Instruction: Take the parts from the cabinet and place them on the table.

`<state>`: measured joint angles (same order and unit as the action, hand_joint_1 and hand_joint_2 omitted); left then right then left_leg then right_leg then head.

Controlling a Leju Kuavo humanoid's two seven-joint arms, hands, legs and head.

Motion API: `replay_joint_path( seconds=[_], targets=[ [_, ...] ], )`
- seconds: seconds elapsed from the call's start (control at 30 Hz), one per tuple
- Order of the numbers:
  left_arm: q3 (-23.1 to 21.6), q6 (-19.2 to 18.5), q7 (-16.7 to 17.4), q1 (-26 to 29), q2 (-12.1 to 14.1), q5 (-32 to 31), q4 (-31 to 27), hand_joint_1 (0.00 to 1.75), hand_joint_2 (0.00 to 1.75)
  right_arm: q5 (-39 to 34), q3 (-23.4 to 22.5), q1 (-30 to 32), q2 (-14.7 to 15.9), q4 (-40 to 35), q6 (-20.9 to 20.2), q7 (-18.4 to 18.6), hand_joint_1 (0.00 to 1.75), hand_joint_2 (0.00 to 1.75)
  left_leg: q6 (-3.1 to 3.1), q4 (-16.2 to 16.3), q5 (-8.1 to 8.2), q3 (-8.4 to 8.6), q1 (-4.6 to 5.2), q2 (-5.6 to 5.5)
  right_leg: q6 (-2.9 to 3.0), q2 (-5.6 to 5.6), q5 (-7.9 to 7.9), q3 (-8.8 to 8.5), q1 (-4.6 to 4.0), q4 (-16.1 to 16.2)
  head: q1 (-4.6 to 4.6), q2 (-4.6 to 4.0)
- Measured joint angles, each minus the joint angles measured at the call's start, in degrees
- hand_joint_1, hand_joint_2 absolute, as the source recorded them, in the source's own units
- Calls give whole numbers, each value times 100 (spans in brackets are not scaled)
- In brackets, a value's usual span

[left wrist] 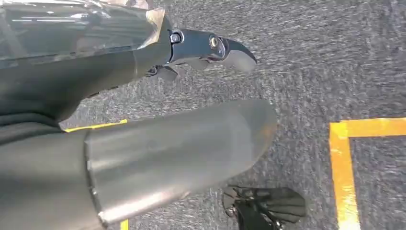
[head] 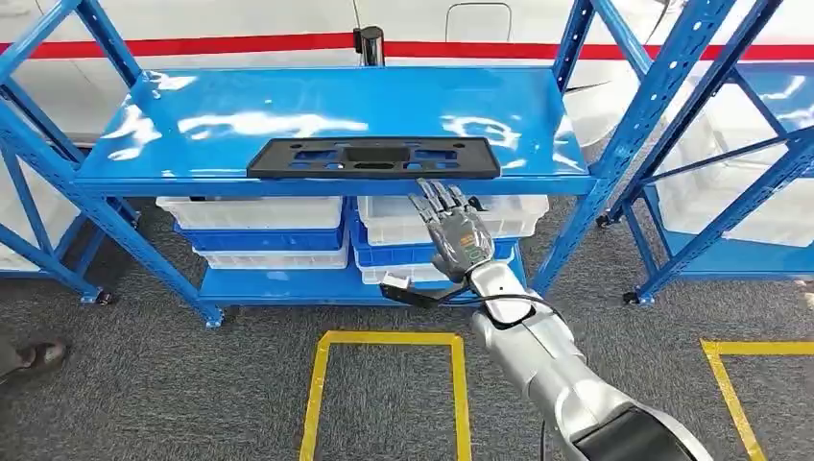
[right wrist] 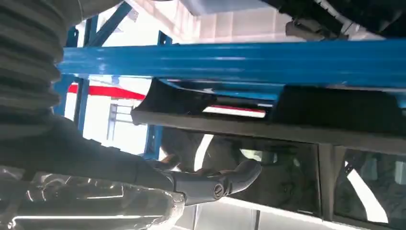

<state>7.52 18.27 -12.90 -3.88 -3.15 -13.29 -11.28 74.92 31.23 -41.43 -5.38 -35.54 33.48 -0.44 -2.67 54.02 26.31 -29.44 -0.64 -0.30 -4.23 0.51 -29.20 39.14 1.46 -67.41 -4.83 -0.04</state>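
Black flat part (head: pixel 373 157) lies flat along the front edge of the blue cabinet's upper shelf (head: pixel 288 110), slightly overhanging the lip. Right hand (head: pixel 455 228) is raised just below and in front of the part's right half, fingers (head: pixel 439 197) spread apart, grasping nothing; fingertips near the shelf edge, contact not clear. Right wrist view: fingers sit under the part (right wrist: pixel 230 120), apart from it. Left hand (left wrist: pixel 210 48) hangs over grey carpet (left wrist: pixel 311 57); fingers' state can't tell. White bins (head: pixel 251 211) on the lower shelf.
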Motion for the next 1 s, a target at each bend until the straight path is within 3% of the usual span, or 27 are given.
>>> replay_joint_path(
  seconds=[0.07, 0.1, 0.13, 0.17, 0.23, 0.27, 0.33, 0.4, 0.43, 0.47, 0.5, 0.57, 0.6, 0.63, 0.73, 0.77, 0.83, 0.9, 0.93, 0.97, 1.0],
  targets=[
    [0, -2, 0, -8, 2, 0, 0, 0, 0, 0, -6, 1, 18, 2, -2, 0, 0, 175, 114, 65, 159, 95, -30, 0, -238, -63, 653, -310, 103, 1044, 20, 0],
    [2, -2, 0, -11, 13, 2, 0, 0, 0, 0, -6, 7, 31, 9, -9, 4, 0, 175, 172, 114, 233, 145, -36, 5, -127, -93, 498, -284, 32, 1041, 59, 0],
    [0, -2, -4, -21, 13, 2, 0, 0, 0, 15, -6, 6, 24, 11, -15, 11, 0, 175, 211, 120, 263, 117, -13, 10, 84, -101, 442, -335, 1, 1039, 85, 0],
    [2, -2, -4, -23, 13, 7, 2, 0, 0, 29, -9, 23, 18, 9, -22, 15, 0, 175, 227, 126, 296, 123, -11, 23, 181, -72, 523, -350, 44, 1021, 52, 0],
    [2, -2, -7, -24, 13, 9, 0, 0, 0, 37, -15, 4, 13, -7, -22, 31, 0, 175, 266, 161, 325, 156, -44, 18, 280, -41, 491, -384, 55, 1000, 37, 0],
    [4, -2, -9, -36, 9, 9, -2, 0, 0, 59, -20, -5, 9, -35, -22, 31, 0, 175, 284, 351, 311, 47, -60, 20, 308, -38, 473, -441, 59, 1009, 35, 0],
    [15, 0, -11, -47, 7, 9, 0, 0, 0, 74, -20, -48, 0, -37, -22, 31, 0, 175, 344, 1197, 415, -463, -68, 19, 400, -33, 407, -517, 41, 1010, 31, 0],
    [33, 0, -11, -52, 4, 15, 0, 0, 0, 88, -20, -31, 0, -37, -28, 31, 0, 175, 366, 1923, 774, -1020, -68, 20, 428, -24, 336, -586, 16, 1010, 31, 0],
    [42, -2, -11, -38, 2, 15, 0, 0, 0, 92, -20, -19, 0, -37, -33, 31, 0, 175, 353, 2045, 825, -1220, -67, 20, 442, -15, 289, -635, -4, 1010, 37, 0],
    [50, -9, -9, -26, 0, 17, 0, 0, 0, 94, -20, -18, -2, -37, -41, 31, 0, 175, 325, 1933, 685, -1274, -66, 19, 442, 2, 247, -688, -20, 1010, 30, 0],
    [57, -11, -9, -25, 0, 17, 0, 0, 0, 105, -20, -21, -2, -37, -48, 31, 0, 175, 286, 1600, 364, -1210, -55, 19, 440, 11, 209, -756, -37, 1012, 31, 0],
    [68, -11, -9, -27, 4, 15, 0, 0, 0, 134, -20, -50, -15, -37, -48, 31, 0, 175, 153, 643, -365, -878, -12, 17, 434, 15, 130, -884, -58, 1024, 33, 0],
    [81, -11, -9, -28, 13, 15, 0, 0, 0, 140, -20, -64, -22, -37, -48, 31, 0, 175, 91, 428, -387, -785, 19, 10, 418, 26, 99, -936, -64, 1029, 48, 0],
    [85, -9, -9, -33, 9, 15, 0, 0, 0, 147, -22, -89, -33, -37, -48, 31, 0, 175, 80, 406, -144, -787, 55, 22, 384, 46, 76, -922, -100, 1032, 55, 0],
    [96, 0, -7, -32, 13, 11, -2, 0, 0, 171, -24, -99, -37, -39, -48, 26, 0, 175, 51, 394, -259, -705, 80, -3, 276, 43, 9, -913, -99, 1058, 44, 0],
    [96, 0, -9, -27, 7, 2, -2, 0, 0, 175, -31, -99, -33, -57, -50, 26, 0, 175, 33, 308, -317, -624, 10, 12, 253, 15, -51, -909, -139, 936, 59, 0],
    [98, 2, -11, -41, -2, 0, -2, 0, 0, 182, -41, -139, -31, -57, -61, 26, 0, 175, -13, 299, -286, -584, 37, 18, 285, 0, -280, -612, -129, 381, 94, 0],
    [100, 2, -13, -53, -4, 0, -2, 0, 0, 186, -48, -118, -2, -53, -63, 26, 0, 175, -52, 302, -248, -572, 59, 10, 319, 1, -624, 4, -127, -618, 100, 0],
    [98, 2, -13, -52, -9, 0, -2, 0, 0, 186, -48, -100, 9, -52, -64, 26, 0, 175, -55, 303, -234, -559, 64, 4, 291, 0, -640, 186, -127, -848, 116, 0],
    [101, 4, -11, -46, -13, 0, -2, 0, 0, 190, -48, -84, 15, -52, -63, 24, 0, 175, -54, 305, -221, -537, 67, -5, 243, 0, -550, 237, -127, -806, 127, 0],
    [101, 11, -7, -36, -17, -2, -2, 0, 0, 193, -48, -83, 15, -52, -63, 24, 0, 175, -47, 309, -193, -508, 69, -13, 180, 0, -347, 145, -127, -490, 127, 0]
  ],
)
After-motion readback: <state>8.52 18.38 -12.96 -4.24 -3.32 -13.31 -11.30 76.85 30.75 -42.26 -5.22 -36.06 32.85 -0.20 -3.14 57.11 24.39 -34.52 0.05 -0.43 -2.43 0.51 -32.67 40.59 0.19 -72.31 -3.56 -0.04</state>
